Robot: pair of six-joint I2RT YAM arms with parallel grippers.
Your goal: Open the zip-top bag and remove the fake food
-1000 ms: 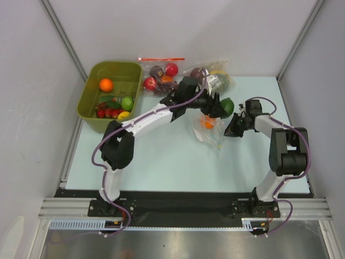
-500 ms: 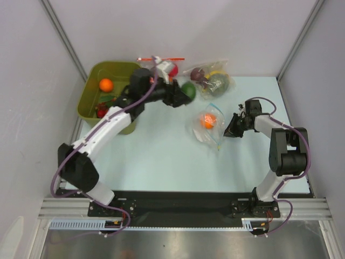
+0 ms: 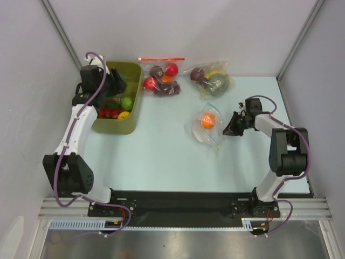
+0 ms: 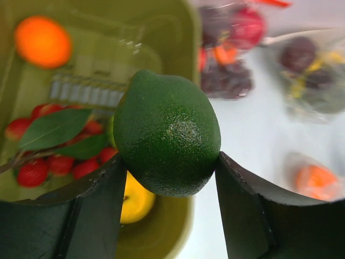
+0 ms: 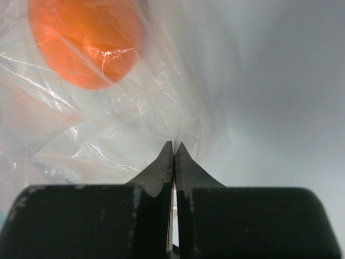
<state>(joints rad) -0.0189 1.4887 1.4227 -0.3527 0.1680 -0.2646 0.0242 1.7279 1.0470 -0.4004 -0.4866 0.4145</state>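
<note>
From above, the zip-top bag lies on the tabletop, mid-right, with one orange fruit inside. The right hand sits right at its right edge, and the left hand hangs well apart over the olive bin. Left wrist cam shows what the top view can't: that hand is clamped on a dark green fruit above the bin. Right wrist cam has the fingers fully closed, pinching the bag's clear plastic, with the orange fruit up-left of them.

1 zip-top bag, 2 other clear bags, 1 olive bin, 2 arms — 1 dark-green fruit.
</note>
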